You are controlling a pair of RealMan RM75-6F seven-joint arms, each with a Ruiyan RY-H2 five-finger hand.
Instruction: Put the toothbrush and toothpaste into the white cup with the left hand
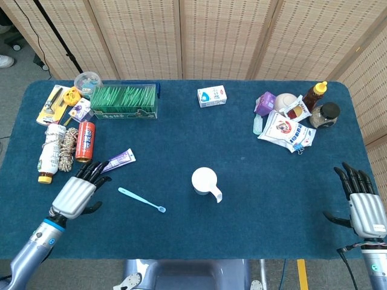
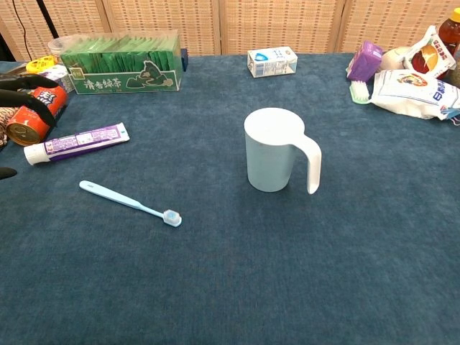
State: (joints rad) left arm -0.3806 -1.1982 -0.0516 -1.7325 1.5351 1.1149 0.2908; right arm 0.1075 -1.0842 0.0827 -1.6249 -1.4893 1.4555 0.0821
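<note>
The empty, spread-fingered left hand [image 1: 77,192] sits lower left, its fingertips over the toothpaste tube's [image 1: 112,162] capped end, with the toothbrush [image 1: 141,200] lying diagonally just to its right.

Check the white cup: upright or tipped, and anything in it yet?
Upright: the cup stands on its base, mouth up. Nothing in it yet: the toothbrush and toothpaste lie on the table.

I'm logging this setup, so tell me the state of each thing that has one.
White cup: upright, nothing visible inside.
Toothbrush: lying flat, untouched.
Toothpaste: lying flat, capped.
Left robot hand: open, near the toothpaste.
Right robot hand: open, at the table edge.
Red can: on its side.
</note>
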